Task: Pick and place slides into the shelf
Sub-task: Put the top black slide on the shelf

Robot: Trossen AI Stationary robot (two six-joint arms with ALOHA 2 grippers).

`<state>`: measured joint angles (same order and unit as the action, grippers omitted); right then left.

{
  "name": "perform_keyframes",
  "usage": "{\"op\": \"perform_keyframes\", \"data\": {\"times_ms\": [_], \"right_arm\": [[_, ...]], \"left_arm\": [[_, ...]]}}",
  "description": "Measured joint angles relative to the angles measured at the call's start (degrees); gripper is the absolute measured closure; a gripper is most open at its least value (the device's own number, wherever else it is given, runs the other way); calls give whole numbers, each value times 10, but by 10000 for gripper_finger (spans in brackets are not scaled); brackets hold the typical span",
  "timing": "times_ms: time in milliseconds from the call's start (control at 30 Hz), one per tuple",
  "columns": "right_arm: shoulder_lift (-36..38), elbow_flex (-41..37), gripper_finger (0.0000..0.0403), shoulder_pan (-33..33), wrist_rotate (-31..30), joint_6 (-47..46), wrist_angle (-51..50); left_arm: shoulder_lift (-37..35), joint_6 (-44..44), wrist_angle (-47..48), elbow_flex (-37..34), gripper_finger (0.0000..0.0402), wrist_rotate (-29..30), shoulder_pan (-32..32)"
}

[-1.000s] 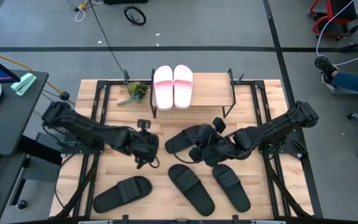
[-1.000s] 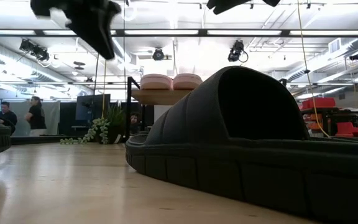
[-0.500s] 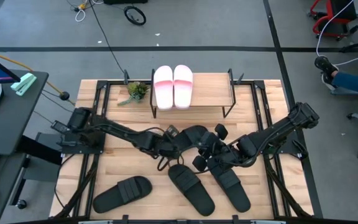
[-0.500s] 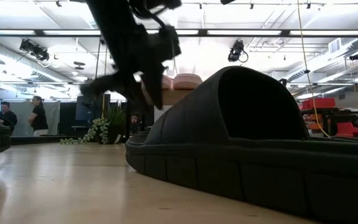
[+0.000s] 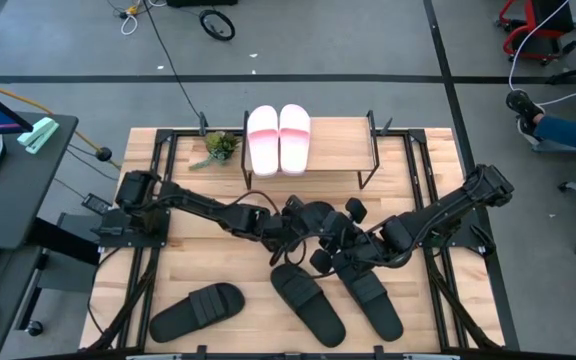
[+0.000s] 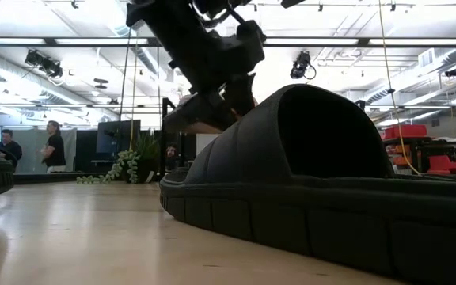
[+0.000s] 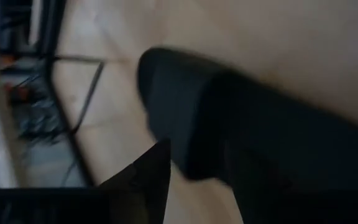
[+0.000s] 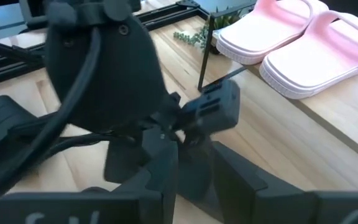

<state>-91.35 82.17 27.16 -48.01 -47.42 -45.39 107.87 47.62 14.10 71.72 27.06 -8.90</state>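
High view: both arms crowd the middle of the desk (image 5: 178, 270), right over one black slide (image 5: 313, 222) lying just in front of the shelf (image 5: 338, 140).
Left hand: the left hand (image 5: 286, 222) reaches in from the left to that slide's heel end; whether its fingers are apart or clamped, I cannot tell.
Right hand: the right hand (image 5: 340, 248) sits on the other side of the same slide, very near the left one; its fingers are lost in the black tangle too, so cannot tell.
Slides placed: the two pink slides (image 5: 278, 140) lie side by side on the shelf's plank top, toward its left half.
Slides waiting: three more black slides (image 5: 306, 298) lie on the desk nearer the front edge, one of them well apart to the left.
Risk, collision: two wrists over one sandal look likely to knock each other, since there is hardly any gap between them.
Risk, snag: a lifted slide could catch the shelf's wire legs or nudge the pink pair, because the free plank space is on the right.
Risk, stray push: the right arm hangs well above a waiting black slide, too high to shove it.
Low view only: the left arm (image 6: 204, 47) hangs above the desk, not resting on it, behind a big near slide (image 6: 323, 182).
Right wrist view only: the left arm's wrist fills the foreground, with the pink pair (image 8: 303, 43) close behind.
Left wrist view only: a dark slide (image 7: 241, 137) lies right ahead of its fingers.
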Motion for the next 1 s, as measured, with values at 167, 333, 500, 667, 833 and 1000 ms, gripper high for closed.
{"op": "perform_keyframes", "data": {"times_ms": [167, 333, 500, 667, 833, 1000], "right_arm": [[0, 0, 302, 0, 0, 0, -1], [0, 0, 302, 0, 0, 5, -1], [0, 0, 302, 0, 0, 25, -1], [0, 0, 302, 0, 1, 26, -4], [0, 0, 302, 0, 0, 26, -12], [0, 0, 302, 0, 1, 26, -15]], "left_arm": [[0, -4, -15, 0, 253, -35, 13], [0, 0, -40, 0, 261, -45, 24], [5, 3, -29, 0, 263, -84, 39], [34, 8, -40, 0, 257, -87, 49], [62, 13, -106, 0, 261, -81, 57], [73, 10, -149, 0, 289, -66, 60]]}}
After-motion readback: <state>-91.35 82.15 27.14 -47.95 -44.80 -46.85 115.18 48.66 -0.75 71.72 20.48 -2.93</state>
